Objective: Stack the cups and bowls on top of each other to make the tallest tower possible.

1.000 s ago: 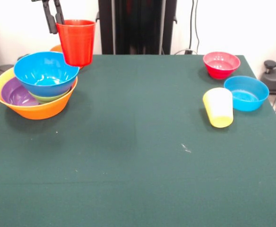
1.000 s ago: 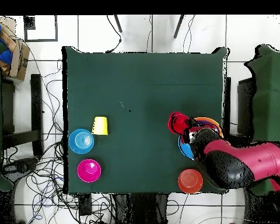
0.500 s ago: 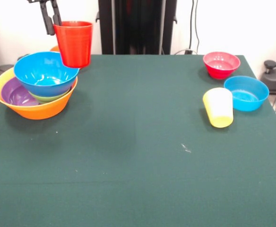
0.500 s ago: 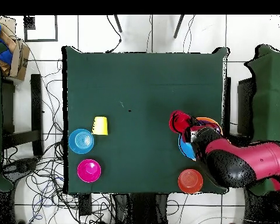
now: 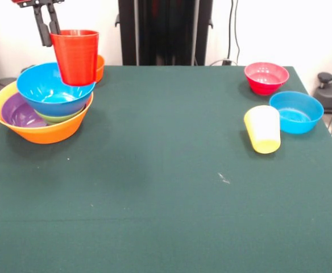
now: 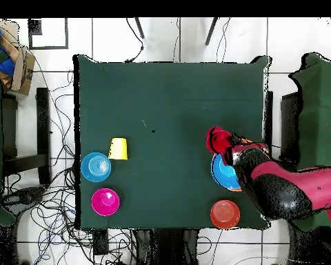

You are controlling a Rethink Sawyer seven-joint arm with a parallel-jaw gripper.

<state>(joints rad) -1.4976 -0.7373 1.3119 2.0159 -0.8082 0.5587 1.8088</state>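
From the front I see the gripper (image 5: pixel 48 25) pinching the rim of the red cup (image 5: pixel 75 56), which hangs upright over the blue bowl (image 5: pixel 52 88) topping the tower (image 5: pixel 41 108); the arm above is cut off by the top edge, and an orange bowl (image 5: pixel 99 67) peeks out behind the cup. From overhead the arm (image 6: pixel 285 193) hides most of the tower, so I only make out the red cup (image 6: pixel 216 138) and a sliver of blue bowl (image 6: pixel 222 174)
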